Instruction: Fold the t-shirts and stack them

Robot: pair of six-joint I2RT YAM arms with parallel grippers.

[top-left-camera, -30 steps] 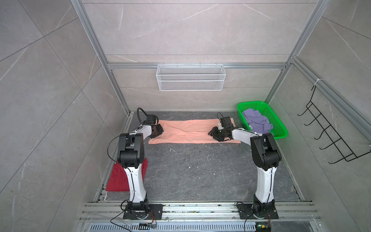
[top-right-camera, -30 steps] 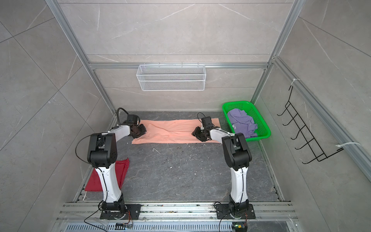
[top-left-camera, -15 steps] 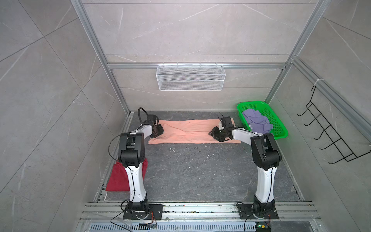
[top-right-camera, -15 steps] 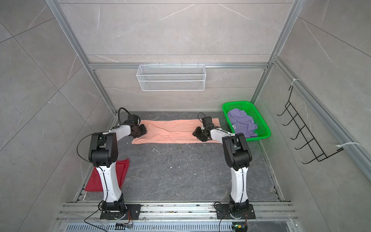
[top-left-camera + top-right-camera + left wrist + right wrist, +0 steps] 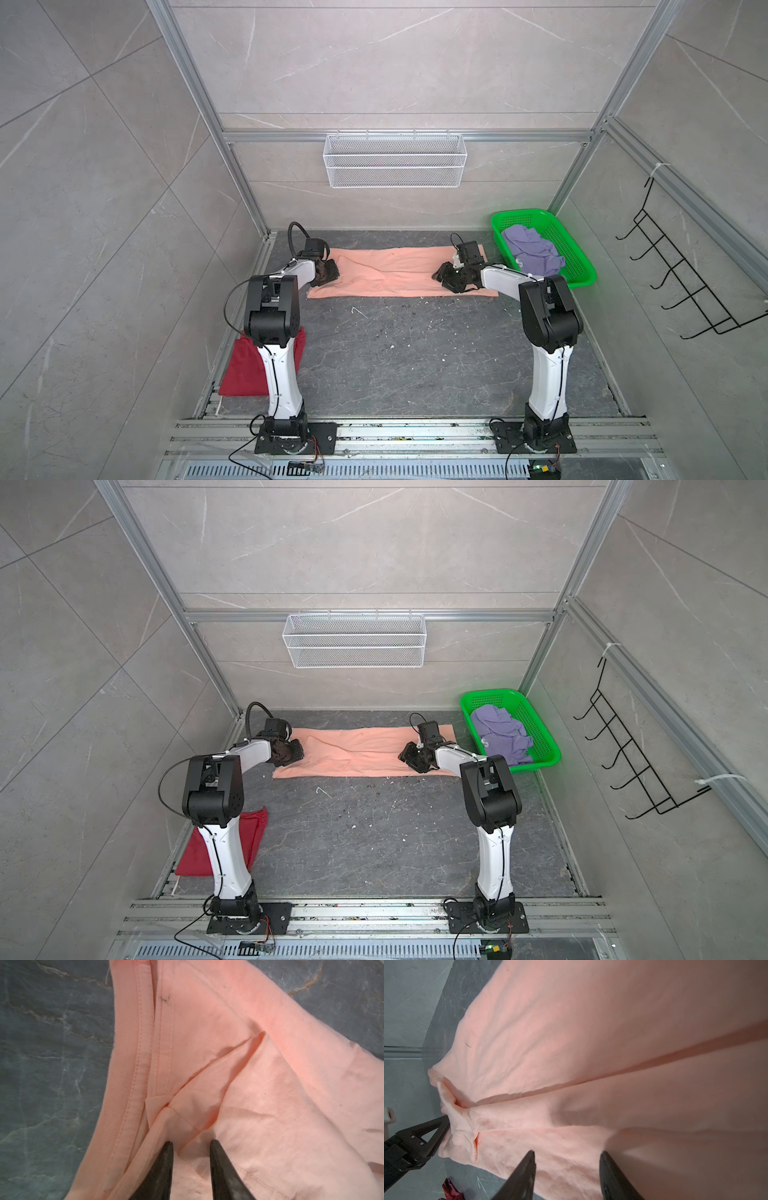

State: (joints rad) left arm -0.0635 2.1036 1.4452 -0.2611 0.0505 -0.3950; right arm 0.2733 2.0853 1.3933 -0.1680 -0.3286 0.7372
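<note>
peach tee (image 5: 399, 272) folded to a long flat strip across the far floor (image 5: 415, 353), lengthwise crease, ribbed collar (image 5: 124, 1064) at left end. left gripper (image 5: 191, 1142) fingers apart over collar end, right gripper (image 5: 568, 1155) spread over other end, neither pinching. dark red tee (image 5: 241, 370) near left; lavender tee (image 5: 532, 251) bunched in green basket (image 5: 582, 266), its white print unreadable

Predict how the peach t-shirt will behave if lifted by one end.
Probably floppy: the peach t-shirt lies flat with soft creases, so it should sag and drape. Likely to bunch rather than slide when pushed, since wrinkles show across it.
</note>
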